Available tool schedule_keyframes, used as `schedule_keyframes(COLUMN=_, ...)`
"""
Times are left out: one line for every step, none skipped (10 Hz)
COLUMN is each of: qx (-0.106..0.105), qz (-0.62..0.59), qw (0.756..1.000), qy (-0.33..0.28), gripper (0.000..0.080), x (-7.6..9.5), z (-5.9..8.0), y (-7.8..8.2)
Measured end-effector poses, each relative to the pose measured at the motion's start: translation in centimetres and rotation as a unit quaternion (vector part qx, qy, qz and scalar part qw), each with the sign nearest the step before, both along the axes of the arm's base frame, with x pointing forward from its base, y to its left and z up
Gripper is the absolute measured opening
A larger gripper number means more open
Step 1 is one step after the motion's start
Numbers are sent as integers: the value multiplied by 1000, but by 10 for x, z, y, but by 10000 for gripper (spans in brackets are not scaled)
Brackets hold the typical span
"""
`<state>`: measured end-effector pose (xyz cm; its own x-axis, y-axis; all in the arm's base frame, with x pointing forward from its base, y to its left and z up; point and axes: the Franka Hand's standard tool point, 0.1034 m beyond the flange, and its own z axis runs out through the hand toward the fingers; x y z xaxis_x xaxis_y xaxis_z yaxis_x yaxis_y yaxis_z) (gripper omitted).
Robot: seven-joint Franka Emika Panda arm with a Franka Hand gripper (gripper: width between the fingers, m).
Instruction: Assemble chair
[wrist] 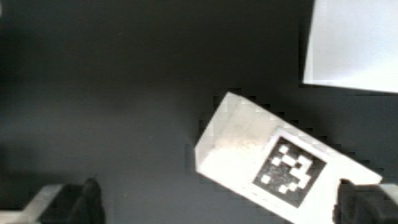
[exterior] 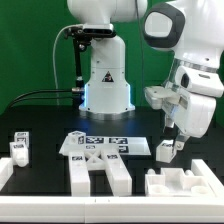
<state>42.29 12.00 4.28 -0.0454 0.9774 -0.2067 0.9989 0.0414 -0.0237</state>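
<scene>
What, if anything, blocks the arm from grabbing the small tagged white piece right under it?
No other part blocks it, but the gripper isn't lined up. The gripper hangs above the small tagged piece, fingers open, the right one overlapping it in the wrist view. Another white part lies apart, but a straight descent would bring the right finger down on the tagged piece.

The exterior view faces the robot base from across the table, slightly raised and far enough back to take in the whole spread. The wrist view looks down from close above the table, past the gripper. Both views share the tagged chair piece under the gripper, toward the exterior view's right of the base.
</scene>
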Motion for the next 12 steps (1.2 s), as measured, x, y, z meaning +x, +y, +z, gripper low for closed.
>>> schedule_keyframes(qx=0, qz=-21, qw=1000, qy=-5, gripper=649, x=0, z=0, y=0)
schedule_keyframes(qx=-1, qz=-65, qw=998, qy=-14, gripper=649, x=0, z=0, y=0)
schedule_keyframes(qx=-3, qz=-146, qw=989, qy=-24, gripper=649, x=0, z=1, y=-1)
schedule_keyframes(qx=-8, qz=-243, qw=969, qy=-34, gripper=649, x=3, z=3, y=-4)
schedule_keyframes(qx=-16, qz=-342, qw=939, qy=-40, gripper=649, x=2, z=2, y=-8)
schedule_keyframes(qx=-22, qz=-412, qw=910, qy=-44, gripper=649, x=1, z=-1, y=-11)
schedule_keyframes(qx=-25, qz=-425, qw=904, qy=-45, gripper=649, x=4, z=-1, y=-14)
schedule_keyframes(qx=-8, qz=-425, qw=903, qy=-55, gripper=649, x=7, z=-1, y=-13)
schedule_keyframes(qx=-10, qz=-467, qw=882, qy=-60, gripper=649, x=5, z=-2, y=-11)
schedule_keyframes(qx=-11, qz=-491, qw=869, qy=-65, gripper=649, x=5, z=-2, y=-11)
schedule_keyframes(qx=-12, qz=-512, qw=856, qy=-66, gripper=649, x=5, z=-3, y=-11)
schedule_keyframes(qx=-28, qz=-598, qw=798, qy=-59, gripper=649, x=4, z=-4, y=-13)
